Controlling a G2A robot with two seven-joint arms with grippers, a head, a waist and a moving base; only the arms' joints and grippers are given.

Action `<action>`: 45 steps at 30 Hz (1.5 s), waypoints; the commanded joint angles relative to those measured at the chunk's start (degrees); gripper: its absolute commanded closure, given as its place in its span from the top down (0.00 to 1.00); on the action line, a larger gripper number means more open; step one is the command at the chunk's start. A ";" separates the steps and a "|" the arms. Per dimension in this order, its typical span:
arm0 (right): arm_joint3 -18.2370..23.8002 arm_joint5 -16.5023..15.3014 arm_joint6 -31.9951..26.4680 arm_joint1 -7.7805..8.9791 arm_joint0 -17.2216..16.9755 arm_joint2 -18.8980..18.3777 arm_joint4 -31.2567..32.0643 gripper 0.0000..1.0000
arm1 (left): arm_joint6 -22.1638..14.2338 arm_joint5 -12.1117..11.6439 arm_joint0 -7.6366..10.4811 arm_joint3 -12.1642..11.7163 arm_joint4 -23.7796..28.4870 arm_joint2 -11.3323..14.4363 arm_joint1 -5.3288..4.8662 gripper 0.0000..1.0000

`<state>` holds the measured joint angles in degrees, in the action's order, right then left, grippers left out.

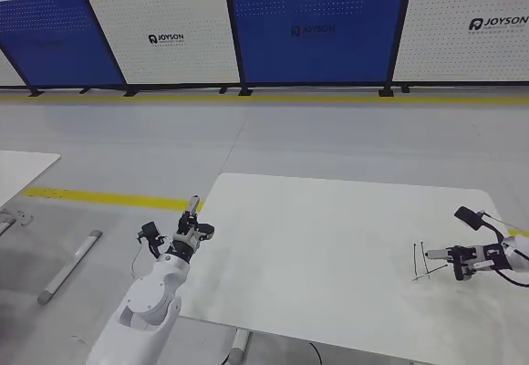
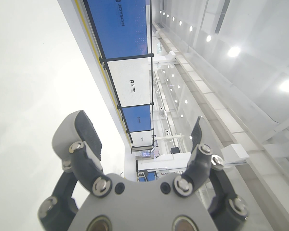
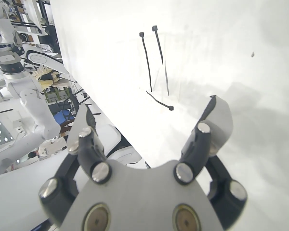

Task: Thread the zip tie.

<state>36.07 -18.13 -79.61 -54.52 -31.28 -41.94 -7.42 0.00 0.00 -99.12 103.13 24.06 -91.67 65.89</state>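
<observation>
From my seat, the table (image 1: 319, 246) is my reference for everything here. The ties (image 1: 419, 258) lie flat on its right part, inward from the edges, black against the white top. Through the right wrist camera I make out three ties (image 3: 147, 61). Two lie side by side and nearly parallel with a gap between them, their square heads at the far end. The third lies crosswise at their tail ends, its head toward my tool. Its thin end comes just beside the tail of one of the pair, and I cannot tell whether they touch. A fainter grey strand runs beside the pair, and I cannot say whether it belongs to one of them or is a shadow.

My right gripper (image 1: 435, 255) (image 3: 149, 102) is well above the table's right part, just beside the ties and pointing at them. Its fingers are spread wide and it holds nothing.

My left gripper (image 1: 192, 208) (image 2: 139, 116) is at the table's left edge, well apart from the ties. It is also spread wide and holds nothing.

A small dark speck (image 3: 252, 54) lies on the table beyond the ties.
</observation>
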 commanded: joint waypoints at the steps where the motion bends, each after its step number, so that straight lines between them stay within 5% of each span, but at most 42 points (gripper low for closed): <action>1: -1.22 0.39 0.08 -0.40 0.46 0.21 0.02 0.82 | 0.00 0.00 0.00 0.00 0.00 0.00 0.00 1.00; 3: -2.29 0.22 -0.03 -0.77 0.83 0.37 -0.18 0.48 | 0.00 0.00 0.00 0.00 0.00 0.00 0.00 1.00; 7: -5.05 -0.98 -0.03 -1.38 1.54 0.64 -0.88 0.39 | 0.00 0.00 0.00 0.00 0.00 0.00 0.00 1.00; 37: -10.50 -1.35 -0.03 -2.38 2.95 2.83 -3.73 0.29 | 0.00 0.00 0.00 0.00 0.00 0.00 0.00 1.00; 45: -11.24 -1.35 -0.03 -2.59 3.21 3.60 -4.33 0.15 | 0.00 0.00 0.00 0.00 0.00 0.00 0.00 1.00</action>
<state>24.85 -19.48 -79.64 -57.09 -28.10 -38.46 -11.68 0.00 0.00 -99.12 103.13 24.06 -91.67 65.89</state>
